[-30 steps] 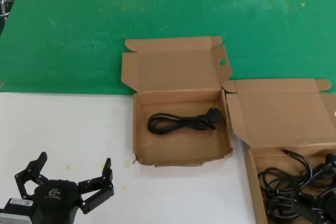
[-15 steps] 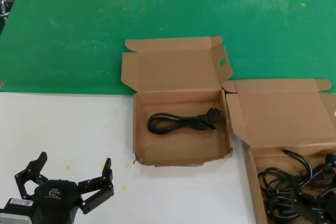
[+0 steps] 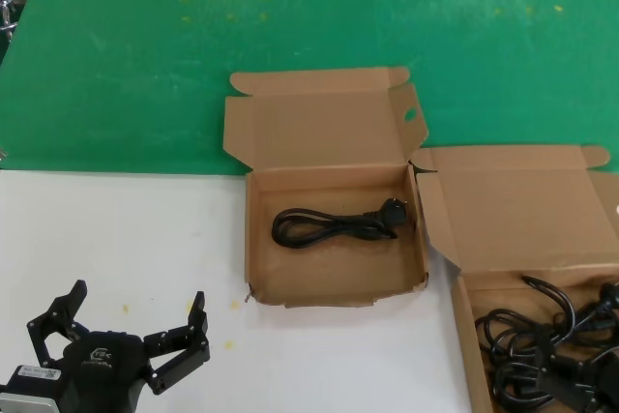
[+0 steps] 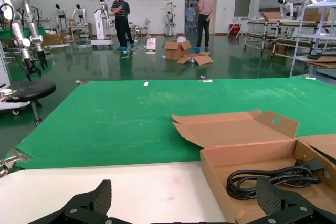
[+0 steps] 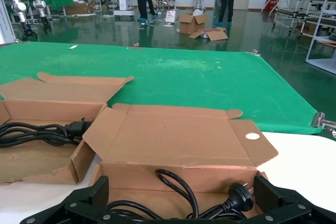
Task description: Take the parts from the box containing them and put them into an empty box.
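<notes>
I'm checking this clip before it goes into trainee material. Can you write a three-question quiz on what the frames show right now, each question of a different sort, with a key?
1. True or false: the box with the oval hole in its lid tab holds no power cord.
2. Multiple choice: the left gripper is
A. open above the white surface, near the robot
B. inside the holed box
C. shut on a plug
3. Fill in: the tangled cords lie in the box on the robot's ____ side.

Key:
1. False; one looped cord lies in it.
2. A.
3. Right. There the right gripper is open at that box's near edge.
</notes>
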Action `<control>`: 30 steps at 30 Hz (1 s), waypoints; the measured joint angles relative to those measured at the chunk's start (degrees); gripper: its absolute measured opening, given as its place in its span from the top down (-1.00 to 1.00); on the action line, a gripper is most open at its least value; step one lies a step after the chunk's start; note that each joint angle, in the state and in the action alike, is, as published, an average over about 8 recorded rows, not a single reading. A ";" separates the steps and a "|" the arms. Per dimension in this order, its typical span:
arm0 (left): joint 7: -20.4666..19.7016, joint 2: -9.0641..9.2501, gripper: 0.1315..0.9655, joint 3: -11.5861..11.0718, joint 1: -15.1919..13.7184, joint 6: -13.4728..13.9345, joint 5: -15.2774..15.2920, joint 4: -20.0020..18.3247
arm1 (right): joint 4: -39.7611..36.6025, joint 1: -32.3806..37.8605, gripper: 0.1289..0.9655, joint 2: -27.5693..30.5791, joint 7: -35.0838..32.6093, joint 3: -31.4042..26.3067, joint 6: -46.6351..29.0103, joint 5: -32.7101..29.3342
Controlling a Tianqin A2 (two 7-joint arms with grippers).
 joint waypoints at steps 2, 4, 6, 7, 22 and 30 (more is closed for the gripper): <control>0.00 0.00 -1.00 0.00 0.00 0.00 0.00 0.00 | 0.00 0.00 -1.00 0.00 0.00 0.00 0.00 0.00; 0.00 0.00 -1.00 0.00 0.00 0.00 0.00 0.00 | 0.00 0.00 -1.00 0.00 0.00 0.00 0.00 0.00; 0.00 0.00 -1.00 0.00 0.00 0.00 0.00 0.00 | 0.00 0.00 -1.00 0.00 0.00 0.00 0.00 0.00; 0.00 0.00 -1.00 0.00 0.00 0.00 0.00 0.00 | 0.00 0.00 -1.00 0.00 0.00 0.00 0.00 0.00; 0.00 0.00 -1.00 0.00 0.00 0.00 0.00 0.00 | 0.00 0.00 -1.00 0.00 0.00 0.00 0.00 0.00; 0.00 0.00 -1.00 0.00 0.00 0.00 0.00 0.00 | 0.00 0.00 -1.00 0.00 0.00 0.00 0.00 0.00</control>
